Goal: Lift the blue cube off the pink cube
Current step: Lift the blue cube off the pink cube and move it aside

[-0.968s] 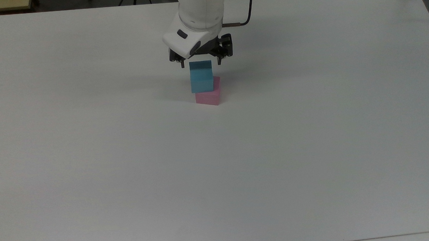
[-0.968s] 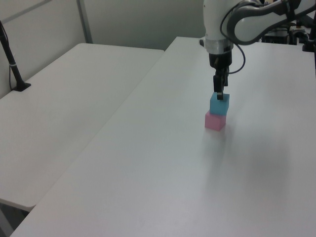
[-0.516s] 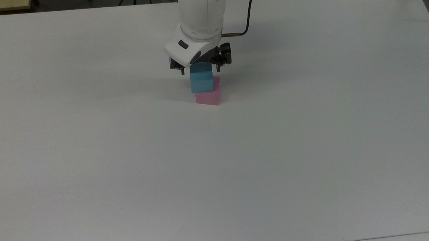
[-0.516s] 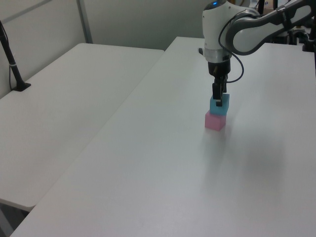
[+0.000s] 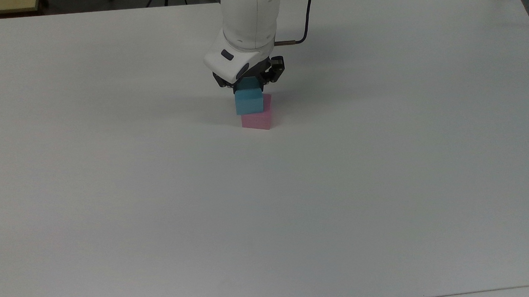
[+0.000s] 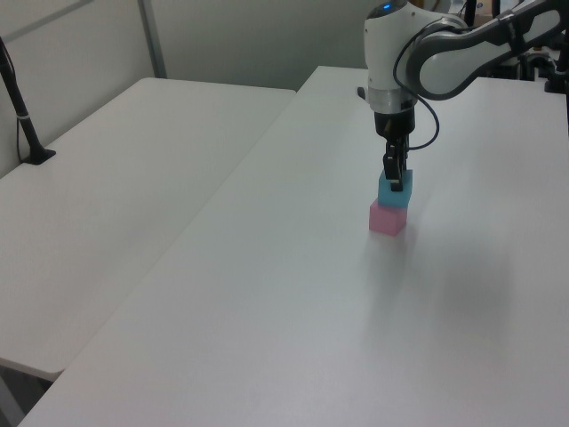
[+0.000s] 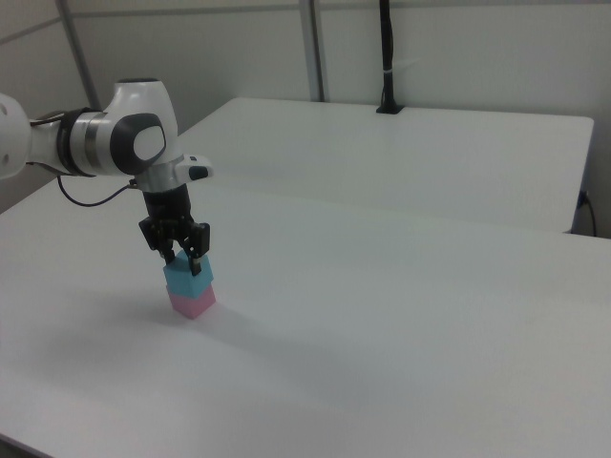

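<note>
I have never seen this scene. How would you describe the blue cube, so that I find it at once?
Look at the large white table and find the white robot arm above its far middle in the top view. Directly under the arm's gripper stands a stack of two small blocks. The blue cube is the upper, sky-blue one; the pink cube below it touches the table.

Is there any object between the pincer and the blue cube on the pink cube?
Nothing visible. The pincer straddles the small sky-blue matte cube, which sits on the pale pink matte cube.
</note>
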`<action>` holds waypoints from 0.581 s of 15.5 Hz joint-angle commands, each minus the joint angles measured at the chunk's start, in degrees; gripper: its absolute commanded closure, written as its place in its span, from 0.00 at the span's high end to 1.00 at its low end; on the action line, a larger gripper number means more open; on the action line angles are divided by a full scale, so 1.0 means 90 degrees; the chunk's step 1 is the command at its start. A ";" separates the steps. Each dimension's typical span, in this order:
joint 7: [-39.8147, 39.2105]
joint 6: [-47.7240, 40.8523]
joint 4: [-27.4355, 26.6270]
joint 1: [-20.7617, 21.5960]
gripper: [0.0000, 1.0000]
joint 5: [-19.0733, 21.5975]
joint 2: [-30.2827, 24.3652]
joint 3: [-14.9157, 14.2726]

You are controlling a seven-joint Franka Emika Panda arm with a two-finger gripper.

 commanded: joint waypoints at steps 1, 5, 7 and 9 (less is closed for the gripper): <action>-0.0094 -0.0060 0.0454 -0.0043 0.45 0.0021 0.0019 -0.0098; -0.0104 0.0192 0.1021 -0.0307 0.45 0.0090 0.0378 -0.0108; -0.0026 0.0611 0.1314 -0.0258 0.46 0.0051 0.0914 -0.0099; 0.0381 0.1303 0.1656 -0.0238 0.47 -0.0007 0.1656 -0.0079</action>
